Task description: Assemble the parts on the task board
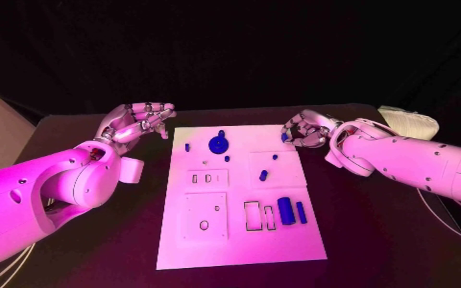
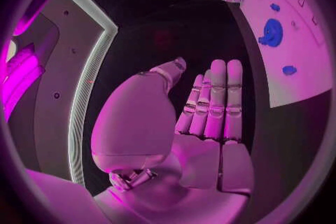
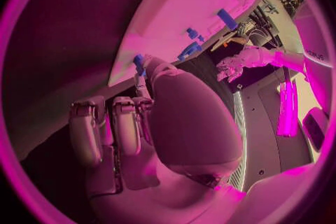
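**Left hand waits off the board while the right pinches a small part at the far corner**

The left hand [image 1: 142, 120] hovers just off the task board [image 1: 240, 235], beside its far left corner, with nothing in it. Its fingers [image 2: 218, 98] lie straight and close together, the thumb held apart (a waiting pose, by the look of it), probably so the plate stays clear for the other arm.

Just past its fingertips on the board stands the round blue part [image 1: 219, 144]; further towards the robot lie the blue cylinder [image 1: 285, 207] and a thinner blue bar [image 1: 300, 212], next to empty slots they seem meant for.

The right hand [image 1: 308, 129] sits at the board's far right corner, fingers curled, pinching a small blue part [image 3: 139, 61] between thumb and fingertip. Holding it by the tip likely leaves its free end exposed for a socket.
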